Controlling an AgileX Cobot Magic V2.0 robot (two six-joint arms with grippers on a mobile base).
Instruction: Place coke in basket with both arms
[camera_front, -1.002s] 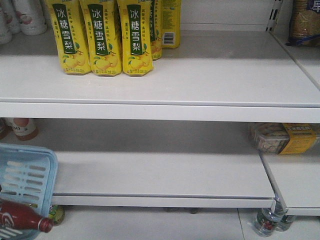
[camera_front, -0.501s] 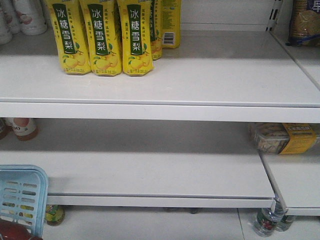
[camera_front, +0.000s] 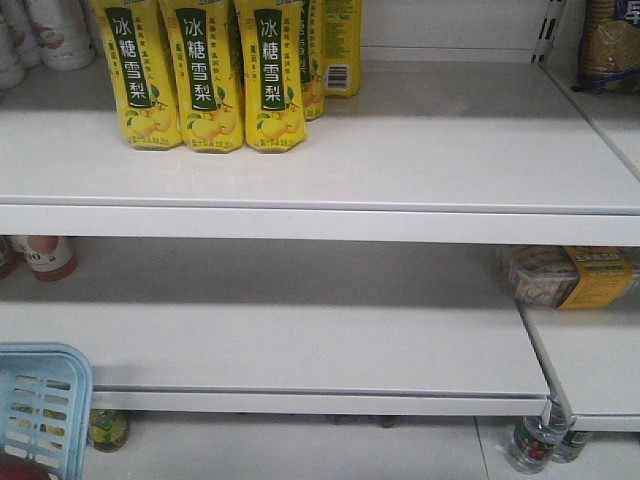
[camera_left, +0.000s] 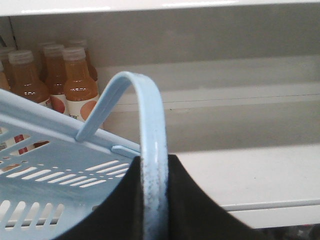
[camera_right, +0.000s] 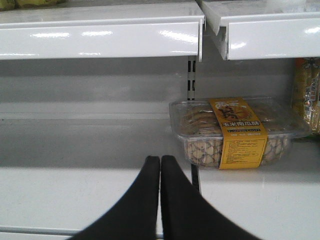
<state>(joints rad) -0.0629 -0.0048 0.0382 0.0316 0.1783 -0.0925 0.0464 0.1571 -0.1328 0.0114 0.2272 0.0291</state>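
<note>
The light blue basket (camera_front: 40, 405) sits at the bottom left corner of the front view, mostly cut off by the frame. Of the coke only a red sliver (camera_front: 18, 472) shows at the bottom edge, inside the basket. In the left wrist view my left gripper (camera_left: 153, 160) is shut on the basket's swing handle (camera_left: 150, 110), which arches up between the black fingers. The slotted basket wall (camera_left: 60, 165) tilts off to the left. My right gripper (camera_right: 160, 159) is shut with nothing in it, hovering over the lower white shelf (camera_right: 75, 190).
Yellow pear-drink bottles (camera_front: 200, 75) stand on the upper shelf (camera_front: 420, 150). A clear biscuit box with a yellow label (camera_right: 235, 132) lies on the lower shelf at the right. Orange drink bottles (camera_left: 77, 82) stand behind the basket. Bottles (camera_front: 530, 445) stand on the lowest shelf.
In the front view the basket has moved down and to the left. The coke, lying in plain sight a second ago, has dropped almost out of frame with it.
</note>
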